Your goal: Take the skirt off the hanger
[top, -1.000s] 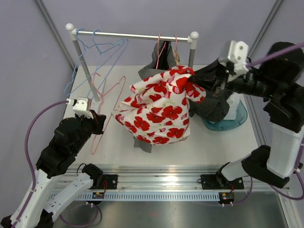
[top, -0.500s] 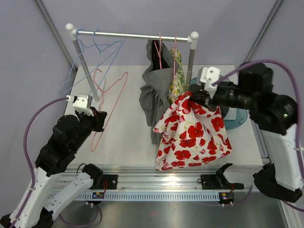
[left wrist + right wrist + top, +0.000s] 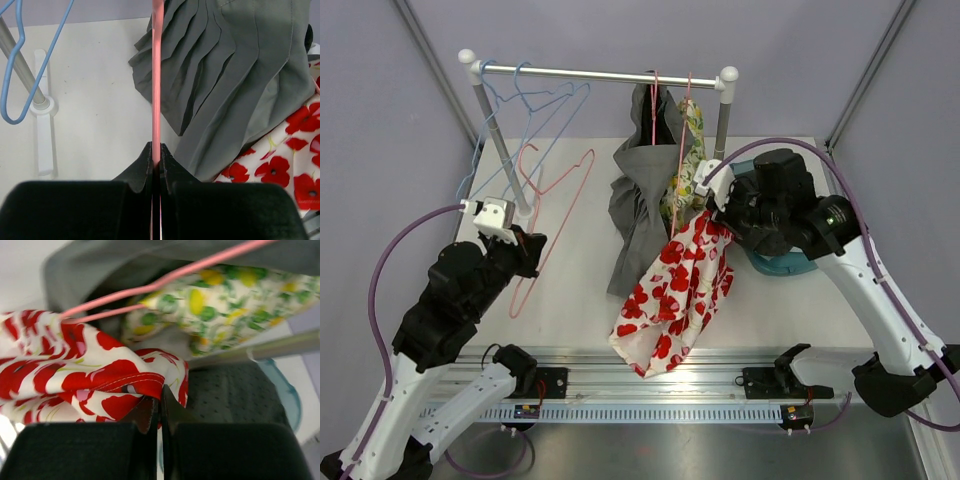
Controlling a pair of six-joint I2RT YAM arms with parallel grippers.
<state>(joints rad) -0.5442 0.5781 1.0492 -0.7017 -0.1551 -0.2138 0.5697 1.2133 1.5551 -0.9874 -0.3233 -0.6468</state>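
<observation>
The skirt (image 3: 672,292), white with red poppies, hangs from my right gripper (image 3: 708,214) in front of the rack, its lower end near the table's front edge. In the right wrist view, my right gripper (image 3: 160,399) is shut on the skirt's red hem (image 3: 125,382). My left gripper (image 3: 532,246) is shut on the wire of an empty pink hanger (image 3: 556,212) at the left. The left wrist view shows the pink wire (image 3: 156,75) pinched in the left gripper (image 3: 156,151).
A metal rail (image 3: 600,73) on two posts carries blue hangers (image 3: 535,110), a grey pleated skirt (image 3: 638,195) and a green-and-yellow floral garment (image 3: 688,160) on pink hangers. A teal bowl (image 3: 790,263) with a dark dotted cloth (image 3: 230,390) sits at the right.
My right gripper has lowered the poppy skirt by the rack. The skirt now hangs long and narrow. The left arm has not moved.
</observation>
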